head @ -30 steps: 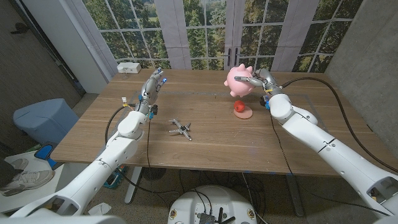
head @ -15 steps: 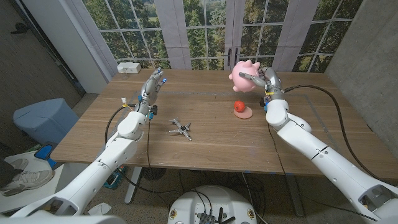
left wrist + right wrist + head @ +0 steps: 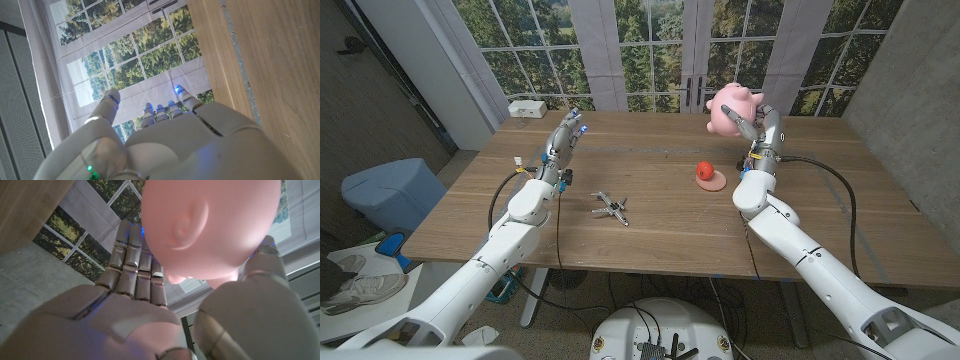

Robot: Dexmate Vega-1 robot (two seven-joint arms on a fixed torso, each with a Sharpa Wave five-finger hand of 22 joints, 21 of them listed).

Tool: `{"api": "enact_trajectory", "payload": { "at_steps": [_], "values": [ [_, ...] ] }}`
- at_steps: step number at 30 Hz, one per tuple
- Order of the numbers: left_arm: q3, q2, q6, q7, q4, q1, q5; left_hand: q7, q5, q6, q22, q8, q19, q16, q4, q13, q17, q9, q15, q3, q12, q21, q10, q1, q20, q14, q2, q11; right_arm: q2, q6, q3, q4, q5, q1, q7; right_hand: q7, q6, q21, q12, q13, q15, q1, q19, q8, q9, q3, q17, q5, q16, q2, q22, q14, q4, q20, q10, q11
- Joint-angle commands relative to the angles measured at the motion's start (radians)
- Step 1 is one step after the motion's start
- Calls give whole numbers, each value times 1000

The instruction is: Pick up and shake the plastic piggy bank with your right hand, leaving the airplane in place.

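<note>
My right hand (image 3: 761, 124) grips the pink plastic piggy bank (image 3: 732, 108) and holds it high above the table's far right part. In the right wrist view the pink piggy bank (image 3: 215, 225) sits between my fingers (image 3: 132, 267) and thumb (image 3: 260, 270). The small grey airplane (image 3: 611, 207) lies on the wooden table (image 3: 650, 230) near its middle. My left hand (image 3: 563, 141) is raised over the table's left side, fingers straight and apart, holding nothing; the left wrist view shows its palm side.
A red ball on a pink disc (image 3: 706, 174) lies on the table below the lifted piggy bank. A white box (image 3: 528, 108) sits at the far left corner. A blue bin (image 3: 390, 192) stands on the floor to the left.
My right hand has carried the piggy bank up and to the right, away from above the red ball. The left hand and the airplane have stayed still.
</note>
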Motion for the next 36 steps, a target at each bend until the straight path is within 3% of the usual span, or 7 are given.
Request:
{"api": "enact_trajectory", "payload": {
  "at_steps": [1,4,11,15,22,31,36],
  "values": [
    [-3,1,-4,-2,1,2,-1,-2,-1,-2,5,4,8,0,1,5,0,5,-13,-1,7,-4,-8,14,-6,0,10,-2,50,52,12,37,-21,-7,-73,-216,246,5,6,185,-306,323,-40,1,150,293,4,5,6,328,1,170,-2,-54,287,-282],
    [-3,2,-3,-3,1,1,-3,-2,-1,-2,5,4,8,0,1,5,0,5,-13,-1,7,-4,-8,14,-6,0,10,-1,37,54,9,32,-19,-9,-48,-216,246,6,6,184,-306,323,-41,1,151,293,4,5,7,327,1,169,-3,-54,289,-283],
    [-3,3,0,-5,0,0,-4,-2,-1,-1,5,4,9,-1,1,5,0,5,-13,-1,8,-6,-7,14,-6,0,10,-1,-41,39,-1,-12,-10,-14,85,-220,247,8,4,186,-306,322,-41,-3,150,294,4,5,7,327,1,170,-2,-57,287,-286],
    [-3,4,1,-6,0,0,-5,-3,-1,-1,5,4,10,0,1,5,0,5,-13,-2,8,-7,-7,14,-6,1,10,-1,-111,-15,-11,-68,-3,-13,208,-223,247,8,3,186,-306,320,-43,-5,149,293,4,4,7,327,0,170,-1,-60,286,-288],
    [-3,3,-2,-4,-3,3,-3,-3,-1,-1,5,4,10,-1,1,5,0,5,-13,-2,7,-9,-7,14,-6,0,10,-1,-186,-120,-23,-151,29,2,379,-228,248,9,0,184,-307,319,-44,-8,145,295,3,3,4,328,0,168,-1,-63,285,-286],
    [-5,6,0,2,-14,12,-1,-2,-1,-1,5,4,11,-1,1,5,0,5,-13,-2,8,-11,-7,15,-6,0,10,-1,-246,-200,-43,-219,47,23,506,-232,248,10,-4,183,-307,318,-47,-10,143,296,2,0,1,328,0,167,0,-63,286,-288],
    [-6,8,2,5,-21,17,0,-2,-1,-2,5,4,12,-1,1,5,0,5,-13,-2,7,-12,-8,15,-6,0,10,-1,-262,-224,-50,-241,48,26,531,-233,249,12,-4,185,-306,316,-48,-11,143,295,2,-3,-1,328,0,166,1,-64,286,-289]
  ]
}}
